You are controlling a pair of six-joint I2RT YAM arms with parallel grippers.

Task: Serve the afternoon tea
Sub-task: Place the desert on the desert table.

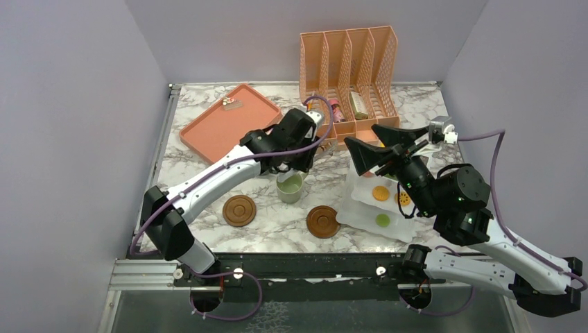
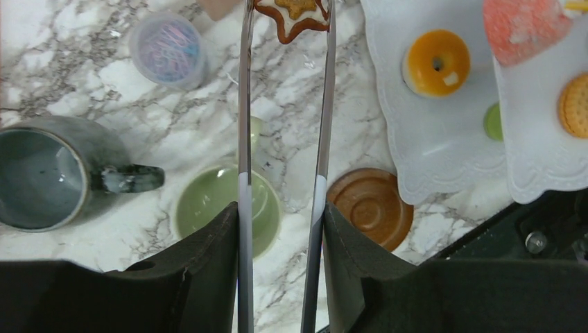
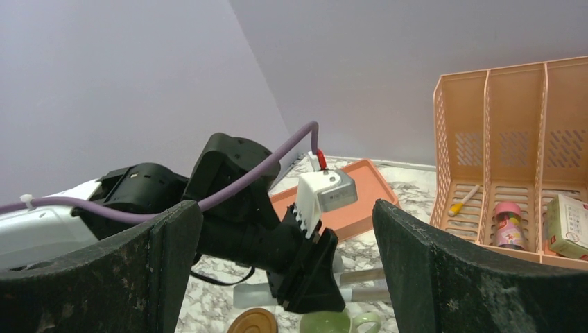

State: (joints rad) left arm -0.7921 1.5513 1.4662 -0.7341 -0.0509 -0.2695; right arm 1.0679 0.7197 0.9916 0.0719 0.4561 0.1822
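Left wrist view: metal tongs (image 2: 320,139) are clamped between the fingers of the left gripper (image 2: 279,208), and a star cookie (image 2: 295,14) is pinched at their far tips. Beneath the tongs the pale green mug (image 2: 208,208) is seen upright on the marble table (image 2: 104,111), with the grey-blue mug (image 2: 41,177) beside it and a brown coaster (image 2: 371,205) on its other side. The right gripper (image 1: 376,144) is spread wide in the air above the white plates (image 1: 360,208).
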